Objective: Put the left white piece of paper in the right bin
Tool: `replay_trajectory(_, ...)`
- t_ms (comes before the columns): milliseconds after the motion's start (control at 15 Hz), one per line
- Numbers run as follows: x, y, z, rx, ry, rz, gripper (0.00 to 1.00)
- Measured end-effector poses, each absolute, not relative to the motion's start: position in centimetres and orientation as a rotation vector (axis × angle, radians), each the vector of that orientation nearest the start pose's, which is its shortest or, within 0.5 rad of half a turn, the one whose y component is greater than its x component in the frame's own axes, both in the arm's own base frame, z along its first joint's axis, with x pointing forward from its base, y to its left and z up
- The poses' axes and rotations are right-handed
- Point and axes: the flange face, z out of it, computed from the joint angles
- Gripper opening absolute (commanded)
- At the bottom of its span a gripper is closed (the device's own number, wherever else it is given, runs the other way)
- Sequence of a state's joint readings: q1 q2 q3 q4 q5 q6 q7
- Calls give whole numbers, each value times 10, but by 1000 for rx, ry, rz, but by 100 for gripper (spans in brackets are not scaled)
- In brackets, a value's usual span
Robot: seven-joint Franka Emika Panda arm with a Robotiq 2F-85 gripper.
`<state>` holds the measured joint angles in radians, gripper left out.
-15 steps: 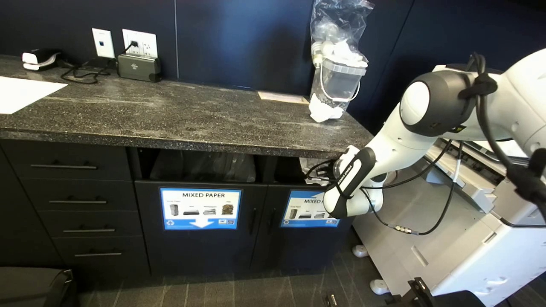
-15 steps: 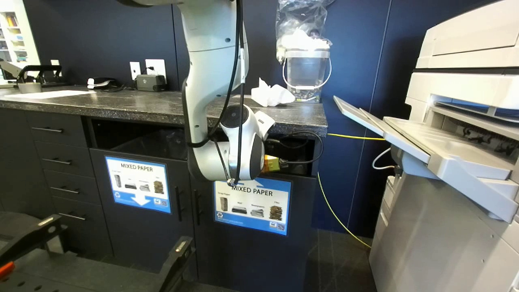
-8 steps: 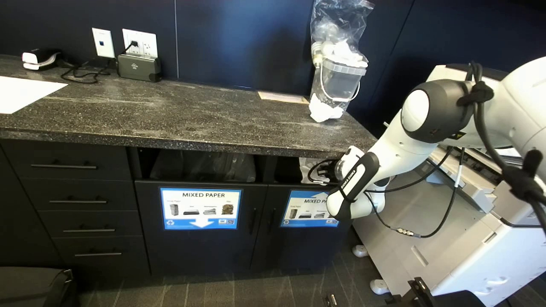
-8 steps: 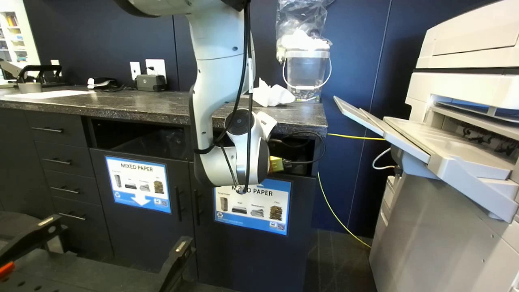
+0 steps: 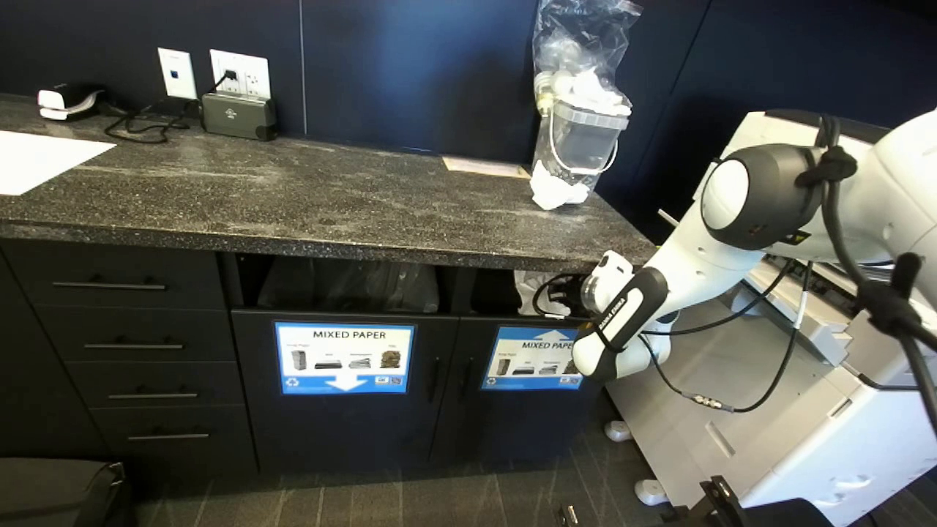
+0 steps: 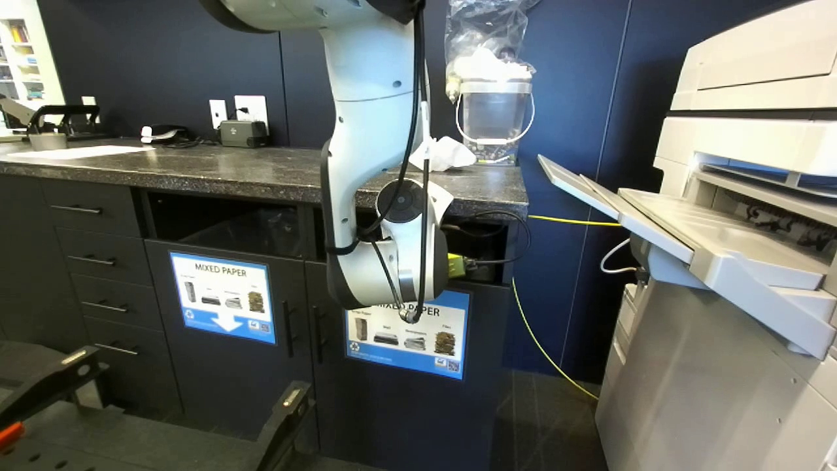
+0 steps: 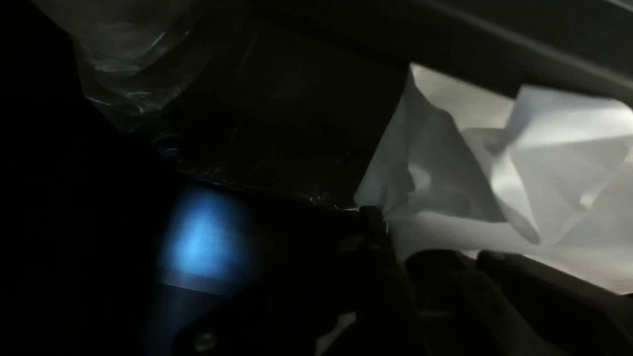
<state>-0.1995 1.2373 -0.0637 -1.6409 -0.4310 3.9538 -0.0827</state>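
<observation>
A crumpled white paper (image 7: 445, 183) fills the right of the dark wrist view. My gripper (image 7: 403, 233) reaches up from the bottom there, its dark fingers (image 7: 373, 220) close together against the paper's lower edge. Too dark to tell whether they grip it. In an exterior view the gripper (image 5: 567, 293) is partly inside the opening of the right bin (image 5: 494, 293), where white material (image 5: 533, 287) shows. In the other angle the arm's hand hides the fingers. A second crumpled white paper (image 5: 556, 189) lies on the counter, also showing there (image 6: 441, 155).
The counter edge (image 5: 410, 255) overhangs the bin openings. A clear bucket (image 5: 582, 135) stands at the counter's right end. A flat white sheet (image 5: 44, 157) lies at the far left. The left bin (image 5: 344, 432) is beside the right one. A copier (image 6: 693, 366) stands at right.
The arm and hand have moved to the right and slightly down in both exterior views. More of the right bin's sign and of the white material in its opening shows in an exterior view.
</observation>
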Motion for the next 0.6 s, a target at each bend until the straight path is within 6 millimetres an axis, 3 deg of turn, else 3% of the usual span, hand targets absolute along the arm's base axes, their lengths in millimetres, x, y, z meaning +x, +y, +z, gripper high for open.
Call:
replay_trajectory(533, 620, -109, 32, -2691, -541, -1574, 100)
replay_trajectory(600, 619, -109, 32, -2683, -538, -1570, 100)
